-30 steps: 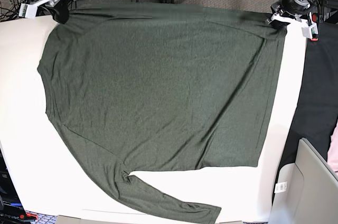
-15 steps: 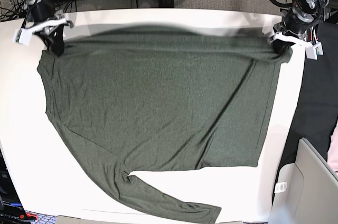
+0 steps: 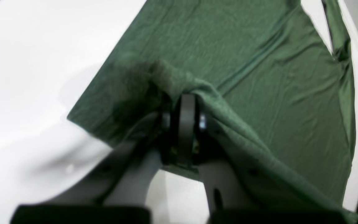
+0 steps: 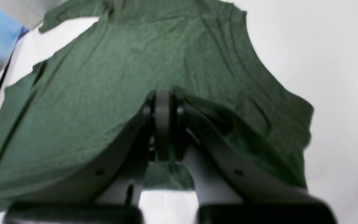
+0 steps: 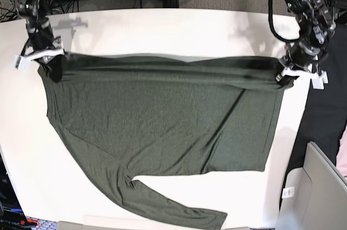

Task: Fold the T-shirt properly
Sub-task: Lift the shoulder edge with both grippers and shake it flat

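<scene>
the worktop is a wide white surface, and the shirt lies spread across most of it, its far edge raised and doubled over toward the near side so a soft roll of cloth runs from one hand to the other. one long sleeve trails off below and away from both hands, near the worktop's front edge. the right hand is clamped on the far corner at its end of the roll, and the left hand is clamped on the opposite corner; both wrist views show cloth pinched between closed fingers and draping off each side. the fabric looks thin, light and limp: it sags between the hands and wrinkles easily, so it should drag and bunch rather than hold a crease. corner or hem grips, kept level and taut between the two hands, look like the best hold; the loose sleeve will likely need tucking separately.
</scene>
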Robot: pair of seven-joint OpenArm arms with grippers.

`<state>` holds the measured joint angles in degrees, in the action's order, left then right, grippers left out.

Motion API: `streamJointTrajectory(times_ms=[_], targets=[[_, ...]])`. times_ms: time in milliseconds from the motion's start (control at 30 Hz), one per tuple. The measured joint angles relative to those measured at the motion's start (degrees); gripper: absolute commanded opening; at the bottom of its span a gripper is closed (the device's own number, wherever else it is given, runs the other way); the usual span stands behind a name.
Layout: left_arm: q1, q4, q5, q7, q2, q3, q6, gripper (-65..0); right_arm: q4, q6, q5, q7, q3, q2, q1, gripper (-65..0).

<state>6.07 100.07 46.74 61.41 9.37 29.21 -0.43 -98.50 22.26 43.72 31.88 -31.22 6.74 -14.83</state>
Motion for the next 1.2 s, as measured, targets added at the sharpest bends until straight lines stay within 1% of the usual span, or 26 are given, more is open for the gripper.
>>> streamJointTrajectory(times_ms=[300, 400, 533, 600, 667, 733, 867, 933, 1033, 1100, 1200], targets=[[-5.6, -11.3, -0.4, -0.5, -0.1, 0.0, 0.2, -64.9, 10.0, -0.2, 0.0, 0.1, 0.2, 0.0, 9.0, -64.8], [-6.6, -14.7, -0.5, -2.0, -0.2, 0.0, 0.3, -64.9, 12.9, -0.1, -0.1, 0.0, 0.3, -0.1, 11.4, -64.8], [-6.8, -16.2, -0.4, -3.5, -0.1, 0.0, 0.3, -64.6, 15.5, -0.2, 0.0, 0.0, 0.3, -0.1, 13.3, -64.5], [-7.8, -18.3, -0.5, -3.8, 0.0, -0.3, 0.6, -62.6, 16.7, -0.1, 0.0, 0.0, 0.3, -0.1, 13.7, -64.3], [-8.2, -19.6, -0.3, -4.6, 0.5, -1.8, 0.5, -59.1, 17.1, -0.2, -0.3, 0.0, 0.3, -0.2, 13.7, -63.8], [-8.5, -19.8, -0.2, -4.5, 1.0, -2.3, 0.4, -55.3, 17.0, -0.2, -0.2, -0.1, 0.3, -0.1, 13.6, -60.3], [-8.0, -16.9, -0.9, -4.1, 1.6, -2.3, 0.9, -48.5, 16.4, -0.6, 0.0, -0.4, 0.2, -0.1, 13.3, -46.0], [-8.0, -15.2, -0.9, -4.0, 1.8, -2.3, 0.9, -46.3, 15.7, -0.7, -0.1, -0.4, 0.2, -0.1, 13.1, -42.4], [-7.4, -12.3, -0.7, -4.1, 1.8, -2.3, 0.8, -44.2, 14.1, -0.8, 0.0, -0.4, 0.2, 0.0, 12.2, -43.0], [-5.2, -10.1, 0.0, -4.2, 2.5, -2.3, 0.5, -43.6, 13.0, -0.8, -0.1, -0.4, 0.2, 0.0, 11.5, -43.6], [-2.2, -7.7, -0.9, -3.8, 3.3, -2.2, 0.9, -43.5, 10.2, -0.8, 0.0, -0.4, 0.2, 0.0, 9.4, -43.6]])
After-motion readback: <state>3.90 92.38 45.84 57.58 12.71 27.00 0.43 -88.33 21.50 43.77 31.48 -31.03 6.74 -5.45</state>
